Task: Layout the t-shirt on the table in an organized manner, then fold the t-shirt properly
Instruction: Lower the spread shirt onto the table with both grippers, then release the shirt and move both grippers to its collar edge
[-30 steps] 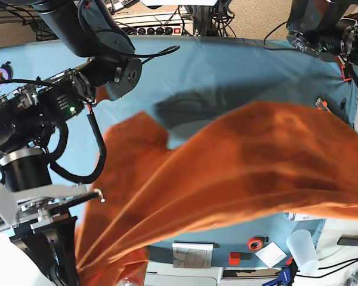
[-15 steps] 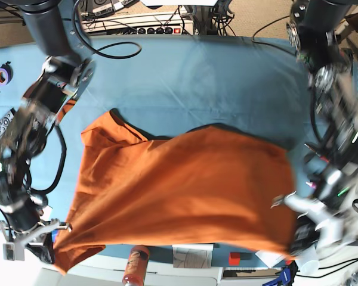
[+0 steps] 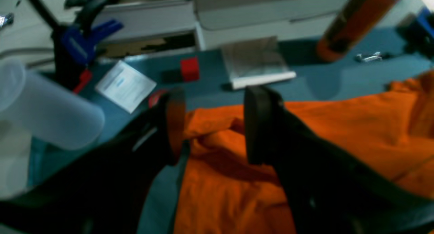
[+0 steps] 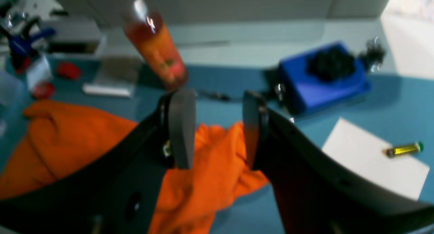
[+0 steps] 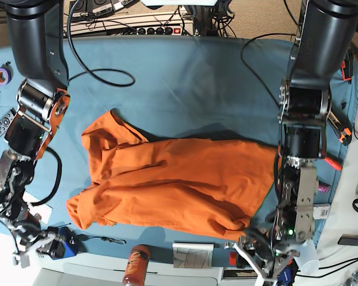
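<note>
The room is evenly and brightly lit from overhead, so the t-shirt (image 5: pixel 167 185) casts only a thin shadow on the desk (image 5: pixel 191 89). Both wrist views are soft and blurred. Beyond the t-shirt, a bottle (image 4: pixel 156 49) carries a small glare spot, and daylight washes out the far corner.

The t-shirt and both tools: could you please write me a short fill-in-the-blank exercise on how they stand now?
1. The t-shirt on the table is coloured ____.
2. The left tool has its jaws ____, gripping nothing.
3. Cloth shows between the parted jaws of the right tool, which is ____.
4. Beyond the shirt in the left wrist view sits a small ____ cube.

Missing words: orange; open; open; red
</note>
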Controlling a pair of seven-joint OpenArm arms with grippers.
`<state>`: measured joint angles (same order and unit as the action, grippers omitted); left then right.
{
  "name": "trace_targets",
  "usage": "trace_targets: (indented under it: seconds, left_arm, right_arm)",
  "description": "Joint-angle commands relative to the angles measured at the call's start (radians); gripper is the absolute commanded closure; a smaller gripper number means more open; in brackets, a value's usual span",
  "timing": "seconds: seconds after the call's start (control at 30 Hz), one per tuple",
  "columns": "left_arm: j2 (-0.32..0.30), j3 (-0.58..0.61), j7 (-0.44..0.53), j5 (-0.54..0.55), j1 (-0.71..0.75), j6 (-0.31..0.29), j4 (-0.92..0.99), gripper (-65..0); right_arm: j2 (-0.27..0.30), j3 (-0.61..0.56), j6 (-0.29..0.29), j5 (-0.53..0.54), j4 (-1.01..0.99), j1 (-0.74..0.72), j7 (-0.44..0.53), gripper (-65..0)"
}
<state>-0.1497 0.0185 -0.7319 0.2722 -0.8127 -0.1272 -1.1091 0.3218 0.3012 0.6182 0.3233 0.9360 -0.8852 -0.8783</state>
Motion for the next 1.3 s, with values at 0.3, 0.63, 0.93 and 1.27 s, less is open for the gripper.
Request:
trace_targets:
  seconds: [0.3,0.63,0.93,1.27]
  left_arm:
    - [0.000,-0.052,-0.296,0.012,-0.023,-0.004,-0.255,-28.7]
    - [0.000,-0.185,-0.353,0.112,0.241,-0.055,-0.497,-28.7]
    - [-0.003,-0.294,-0.352,0.140,0.463,-0.082,-0.617,-28.7]
    - [-0.003,-0.303,-0.356,0.159,0.559,-0.107,-0.622,-28.7]
  right_arm:
    - [0.022,0.037,0.043,0.260,0.307,-0.002,-0.250,-23.3]
    - [0.033,0.118,0.020,0.385,0.630,0.272,-0.422,-23.3]
    - [0.032,0.166,-0.010,0.387,0.746,0.590,-0.447,-23.3]
    - [-0.090,0.165,-0.038,0.383,0.745,0.872,-0.396,-23.3]
